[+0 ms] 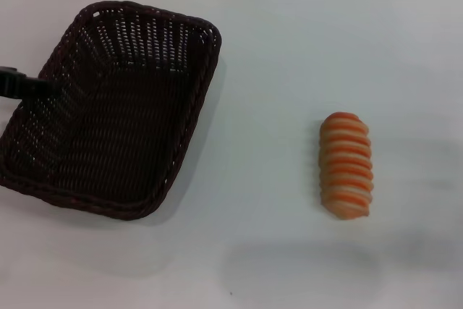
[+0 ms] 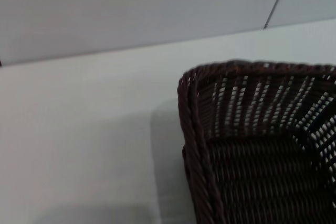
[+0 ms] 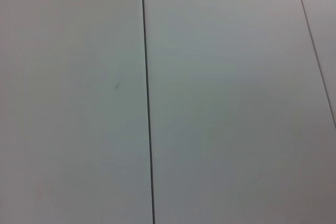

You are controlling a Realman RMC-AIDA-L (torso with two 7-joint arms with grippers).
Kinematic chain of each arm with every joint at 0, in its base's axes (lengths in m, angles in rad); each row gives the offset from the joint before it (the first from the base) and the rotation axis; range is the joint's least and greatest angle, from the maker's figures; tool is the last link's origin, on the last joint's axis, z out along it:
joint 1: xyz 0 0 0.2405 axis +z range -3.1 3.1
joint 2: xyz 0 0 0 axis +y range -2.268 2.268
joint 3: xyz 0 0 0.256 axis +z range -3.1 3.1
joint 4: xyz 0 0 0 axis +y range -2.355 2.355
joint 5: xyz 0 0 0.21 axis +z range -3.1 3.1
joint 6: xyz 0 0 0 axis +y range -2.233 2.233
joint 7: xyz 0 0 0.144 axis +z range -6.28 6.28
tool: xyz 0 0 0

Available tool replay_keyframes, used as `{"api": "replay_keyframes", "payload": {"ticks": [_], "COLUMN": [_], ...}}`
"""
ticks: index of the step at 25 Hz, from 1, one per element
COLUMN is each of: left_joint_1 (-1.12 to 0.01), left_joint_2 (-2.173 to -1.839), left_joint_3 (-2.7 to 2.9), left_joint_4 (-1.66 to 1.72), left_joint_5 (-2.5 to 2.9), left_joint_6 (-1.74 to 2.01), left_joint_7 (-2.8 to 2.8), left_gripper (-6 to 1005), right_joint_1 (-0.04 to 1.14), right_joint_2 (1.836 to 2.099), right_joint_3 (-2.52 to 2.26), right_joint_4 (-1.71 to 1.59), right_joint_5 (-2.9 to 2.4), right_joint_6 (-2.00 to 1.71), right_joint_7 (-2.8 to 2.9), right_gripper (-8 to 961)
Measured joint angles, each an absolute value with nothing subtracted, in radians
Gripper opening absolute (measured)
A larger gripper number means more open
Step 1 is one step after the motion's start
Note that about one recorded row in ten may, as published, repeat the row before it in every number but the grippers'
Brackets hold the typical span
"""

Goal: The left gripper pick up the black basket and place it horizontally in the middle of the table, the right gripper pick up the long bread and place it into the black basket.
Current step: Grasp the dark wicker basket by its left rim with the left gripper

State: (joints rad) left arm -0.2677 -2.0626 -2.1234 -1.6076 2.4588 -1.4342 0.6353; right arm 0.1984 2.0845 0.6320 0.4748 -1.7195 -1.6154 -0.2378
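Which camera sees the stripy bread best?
The head view. It shows the whole bread lying on the white table, well to the right of the basket. The left wrist view shows only a basket corner and table, no bread. The right wrist view shows only plain pale panels.

I see open worktop (image 1: 282, 70) all round the long bread (image 1: 346, 165), well apart from the black basket (image 1: 108, 106); only the left gripper (image 1: 22, 85) crosses the basket's left rim.
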Motion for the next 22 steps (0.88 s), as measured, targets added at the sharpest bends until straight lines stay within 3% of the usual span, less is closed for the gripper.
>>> {"api": "replay_keyframes", "payload": {"ticks": [22], "left_joint_1": [-0.319], "left_joint_2": [-2.059], "left_joint_3": [-2.092], "left_joint_4": [-1.418], "left_joint_5": [2.558], "left_joint_6": [-1.335], "left_joint_7": [0.661], "left_gripper": [859], "right_joint_1": [0.201], "right_joint_2": [2.083], "right_joint_3": [0.632], "right_joint_4": [0.476], "right_joint_5": [-1.72], "right_joint_6": [-1.621], "right_joint_7": [-0.238], "right_gripper": [715]}}
